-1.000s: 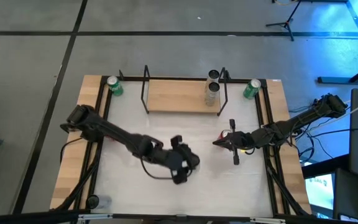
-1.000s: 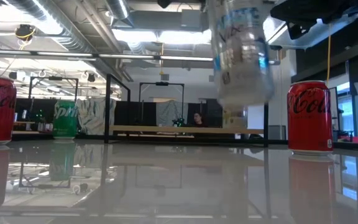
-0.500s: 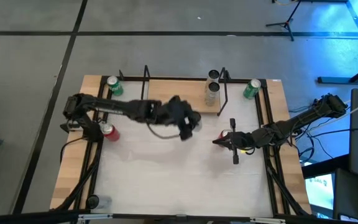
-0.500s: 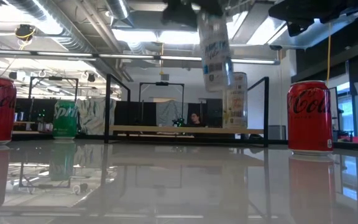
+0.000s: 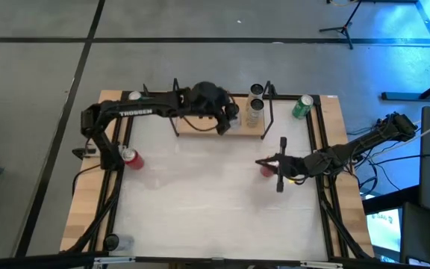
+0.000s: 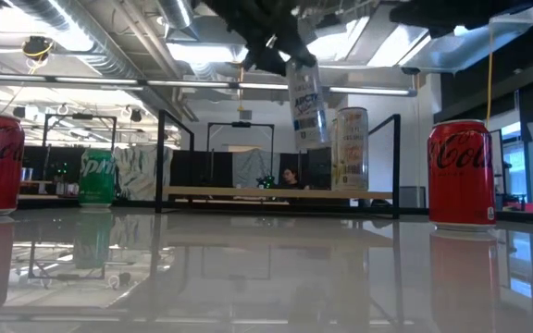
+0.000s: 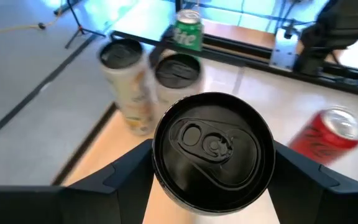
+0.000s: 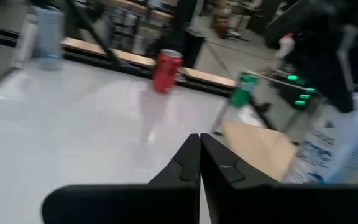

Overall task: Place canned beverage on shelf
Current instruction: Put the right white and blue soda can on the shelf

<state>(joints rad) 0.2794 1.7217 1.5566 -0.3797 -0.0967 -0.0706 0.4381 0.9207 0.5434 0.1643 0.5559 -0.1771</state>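
Note:
My left gripper point(image 5: 226, 113) is shut on a pale can with a black top point(image 7: 213, 149) and holds it over the shelf, a light-wood board point(image 5: 200, 119) with black wire frames point(image 5: 175, 104) at both ends. The can also shows in the low view point(image 6: 306, 102), above the board point(image 6: 248, 192). Two more cans point(image 5: 254, 110) stand on the board's right end. My right gripper point(image 8: 199, 155) is shut and empty, high over the table's right part point(image 5: 262, 164). My left gripper pinches the can's wall just below its top rim point(image 7: 160, 171) between its two fingers point(image 7: 123, 177), one on each side. The fingers come from above, slanting. The can hangs below them, tilted, lifted clear of the board.
A red can point(image 5: 131, 158) stands at the table's left and another point(image 5: 267, 170) beside my right gripper. Green cans stand at the far left point(image 5: 134, 97) and far right point(image 5: 302, 107) corners. The shelf board's middle and left part are bare.
My left gripper has carried the can from the table's near middle toward the far edge, held clear of the table throughout. It is now over the shelf board next to the two standing cans.

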